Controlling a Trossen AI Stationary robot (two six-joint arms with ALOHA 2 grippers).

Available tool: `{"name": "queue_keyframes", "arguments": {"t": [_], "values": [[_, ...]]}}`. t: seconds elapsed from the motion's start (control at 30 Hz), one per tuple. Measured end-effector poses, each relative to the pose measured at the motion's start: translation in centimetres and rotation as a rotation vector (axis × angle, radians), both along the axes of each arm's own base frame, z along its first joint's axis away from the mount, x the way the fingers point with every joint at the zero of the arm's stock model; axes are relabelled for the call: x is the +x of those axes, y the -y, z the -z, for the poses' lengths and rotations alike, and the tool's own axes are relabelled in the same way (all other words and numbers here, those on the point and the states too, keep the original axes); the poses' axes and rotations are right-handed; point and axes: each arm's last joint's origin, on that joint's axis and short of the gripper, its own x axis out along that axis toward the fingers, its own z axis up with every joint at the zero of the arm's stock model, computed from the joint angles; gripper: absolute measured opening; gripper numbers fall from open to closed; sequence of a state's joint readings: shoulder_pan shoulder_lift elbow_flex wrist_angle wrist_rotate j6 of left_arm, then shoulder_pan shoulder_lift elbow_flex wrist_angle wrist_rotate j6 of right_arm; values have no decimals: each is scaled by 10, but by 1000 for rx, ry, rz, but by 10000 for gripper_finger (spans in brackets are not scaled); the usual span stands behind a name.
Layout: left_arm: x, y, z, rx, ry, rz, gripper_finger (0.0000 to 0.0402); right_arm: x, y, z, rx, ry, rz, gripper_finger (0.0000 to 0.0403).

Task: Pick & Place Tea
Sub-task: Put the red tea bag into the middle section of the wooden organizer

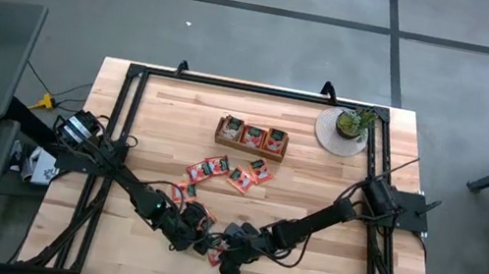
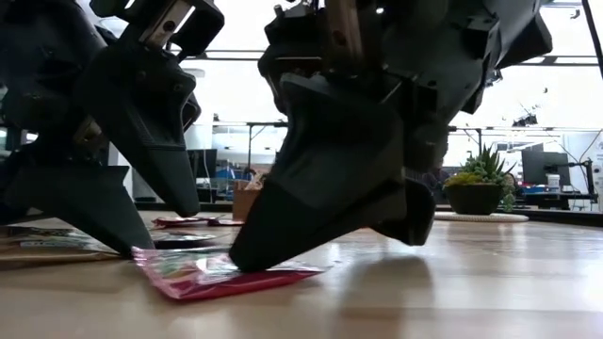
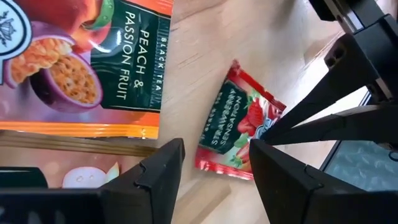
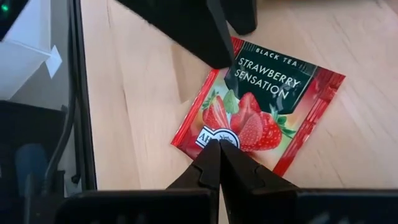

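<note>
A red strawberry tea sachet [image 4: 267,106] lies flat on the table near its near edge, also showing in the left wrist view [image 3: 233,121] and the low view [image 2: 226,275]. My right gripper [image 4: 219,144] is shut with its tips on this sachet. My left gripper [image 3: 214,165] is open just beside it, fingers spread, the sachet ahead of the gap. An orange peach sachet [image 3: 93,62] lies by the left gripper. Several more sachets [image 1: 224,170] are scattered mid-table. In the high view both grippers meet at the near edge [image 1: 217,244]. My right gripper presses its shut fingertips [image 2: 247,259] down on the strawberry sachet's printed face near one edge [image 4: 214,134], slanting down from the table's right. The sachet lies flat on the wood. My left gripper: one finger [image 4: 199,31] stands at the sachet's corner; whether it touches, I cannot tell.
The wooden tray [image 1: 250,147] holding sachets stands toward the far side, the potted plant [image 1: 354,124] on a round mat at the far right corner. A dark frame [image 1: 133,89] edges the table. Bare wood lies at right [image 1: 336,187].
</note>
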State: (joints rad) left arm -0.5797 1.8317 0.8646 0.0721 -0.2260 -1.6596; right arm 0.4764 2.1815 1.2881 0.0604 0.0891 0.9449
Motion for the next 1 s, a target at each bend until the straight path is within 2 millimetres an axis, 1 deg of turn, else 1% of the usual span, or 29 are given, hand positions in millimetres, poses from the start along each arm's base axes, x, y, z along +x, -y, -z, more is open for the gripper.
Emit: {"name": "queue_keyframes", "arguments": {"t": [0.17,0.3,0.47,0.53,0.6,0.83,0.87,1.0], "values": [[0,0,0,-10,-4,17,191,10,10,-2,20,60,30,0],[1,2,-1,-22,9,38,191,14,19,-3,20,67,50,0],[1,2,-1,-20,7,51,184,16,22,-3,16,72,49,0],[1,2,-1,-20,7,51,168,16,22,-3,15,73,50,0],[1,2,-1,-21,5,53,143,16,22,-3,15,74,50,0],[0,2,0,-18,0,56,16,16,22,-4,20,74,38,0],[0,2,0,-15,4,55,9,17,22,-4,22,74,34,0],[0,2,0,-11,4,54,4,17,21,-4,26,79,12,0]]}}
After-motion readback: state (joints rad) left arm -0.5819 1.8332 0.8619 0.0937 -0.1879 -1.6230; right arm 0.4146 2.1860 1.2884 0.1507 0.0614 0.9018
